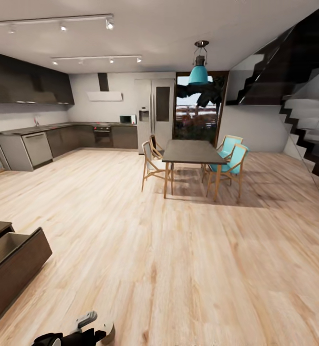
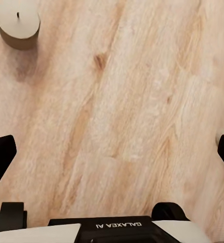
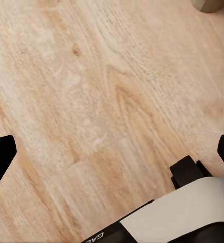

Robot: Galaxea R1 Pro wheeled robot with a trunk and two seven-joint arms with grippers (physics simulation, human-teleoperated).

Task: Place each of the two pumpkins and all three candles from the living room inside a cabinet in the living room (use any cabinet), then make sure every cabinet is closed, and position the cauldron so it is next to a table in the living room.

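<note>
A short beige candle (image 2: 17,23) with a dark wick stands upright on the wood floor, well ahead of my left gripper (image 2: 112,157), which is open with nothing between its black fingertips. My right gripper (image 3: 112,157) is open too, over bare floor, with the edge of a beige round object (image 3: 208,4) just ahead of it. The dark-brown cabinet (image 1: 15,262) is at the lower left of the head view, one drawer pulled out with its inside showing. The pumpkins, the cauldron and the living-room table are out of view.
A dark dining table (image 1: 192,153) with wooden and teal chairs (image 1: 231,163) stands mid-room. Grey kitchen units (image 1: 39,146) and a fridge (image 1: 155,113) line the back wall. A black staircase (image 1: 308,134) rises at the right. Part of my arm (image 1: 80,331) shows at the bottom.
</note>
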